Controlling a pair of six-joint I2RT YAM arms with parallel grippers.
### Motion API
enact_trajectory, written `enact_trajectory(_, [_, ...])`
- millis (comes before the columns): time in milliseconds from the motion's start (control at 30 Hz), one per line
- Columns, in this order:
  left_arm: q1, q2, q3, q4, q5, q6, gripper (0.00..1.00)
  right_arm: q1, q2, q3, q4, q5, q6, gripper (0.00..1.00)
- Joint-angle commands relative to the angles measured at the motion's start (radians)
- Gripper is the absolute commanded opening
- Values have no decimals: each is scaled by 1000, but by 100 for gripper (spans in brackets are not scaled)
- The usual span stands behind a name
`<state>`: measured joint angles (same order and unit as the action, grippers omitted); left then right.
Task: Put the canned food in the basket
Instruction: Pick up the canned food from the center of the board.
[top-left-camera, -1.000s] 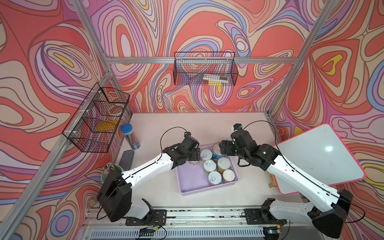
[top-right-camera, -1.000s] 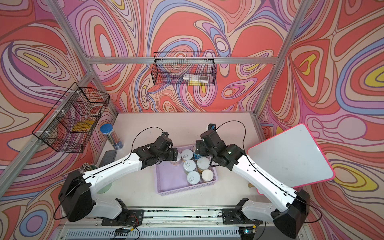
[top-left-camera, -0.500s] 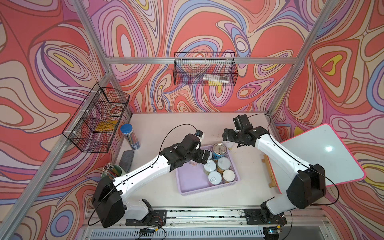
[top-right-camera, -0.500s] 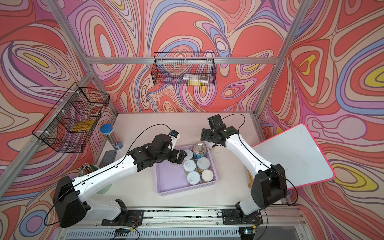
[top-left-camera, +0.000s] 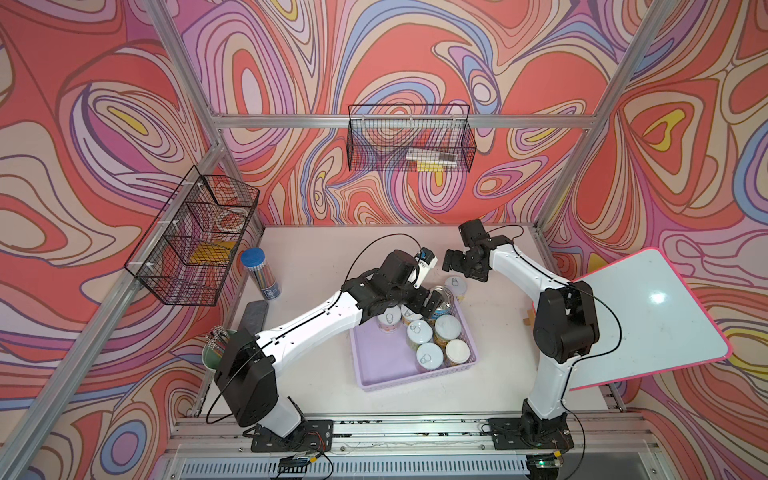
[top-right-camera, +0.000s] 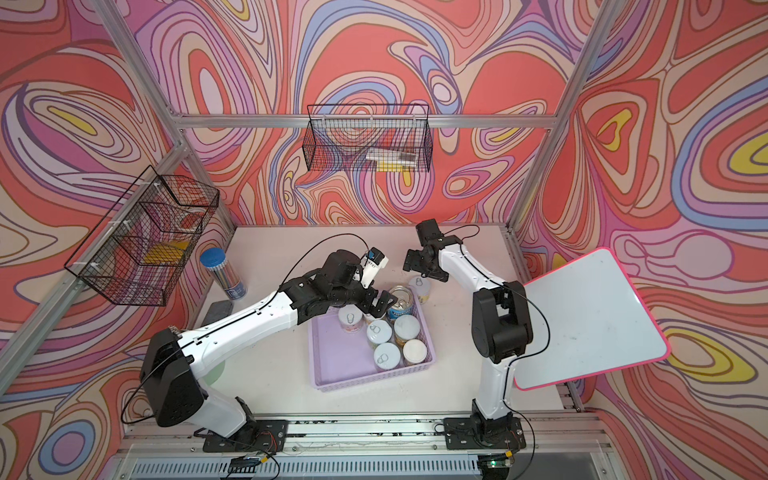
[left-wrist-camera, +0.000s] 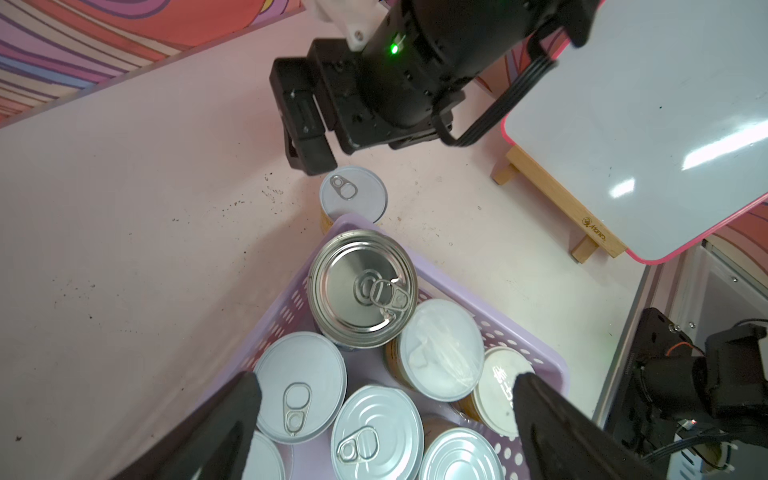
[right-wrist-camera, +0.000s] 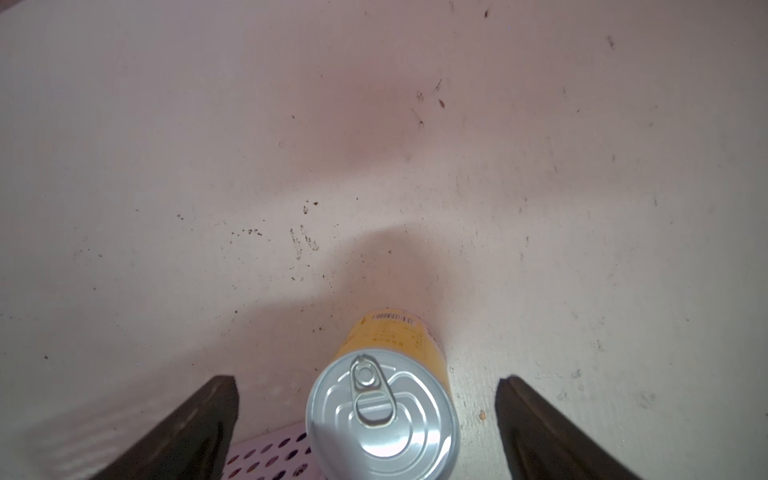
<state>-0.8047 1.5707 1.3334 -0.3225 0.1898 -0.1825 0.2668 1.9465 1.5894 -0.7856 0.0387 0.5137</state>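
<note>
While both arms lean in toward frame centre in both top views, lilac basket (top-left-camera: 382, 357) sits lower centre on table (top-left-camera: 316, 249). Small cans (top-left-camera: 419, 332) stand upright inside, packed toward basket's right side, big blue-label can (top-left-camera: 444, 293) at far corner. Left gripper (left-wrist-camera: 384, 378) spread wide above them, pinching nothing. One yellow-label can (top-left-camera: 456, 284) upright on table just outside basket's far rim. Right gripper (right-wrist-camera: 366, 380) spread either side of it, not touching.

Robotics lab test cell. Aluminium-profile frame (top-left-camera: 291, 121) encloses a white table (top-left-camera: 316, 249), walls clad in printed swirl panels (top-left-camera: 395, 54). Left arm (top-left-camera: 316, 320) and right arm (top-left-camera: 519, 266) bolted to a slotted rail (top-left-camera: 415, 424) along the table's front edge; black wire baskets (top-left-camera: 409, 143) hang from the frame.
</note>
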Motion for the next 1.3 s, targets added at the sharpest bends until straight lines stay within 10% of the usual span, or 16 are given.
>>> enact_trajectory(0, [-2, 18, 39, -36, 44, 29, 99, 0, 39, 51, -67, 36, 8, 98])
enact_trajectory(1267, [-26, 54, 50, -91, 95, 32, 99, -13, -20, -100, -156, -2, 41, 87])
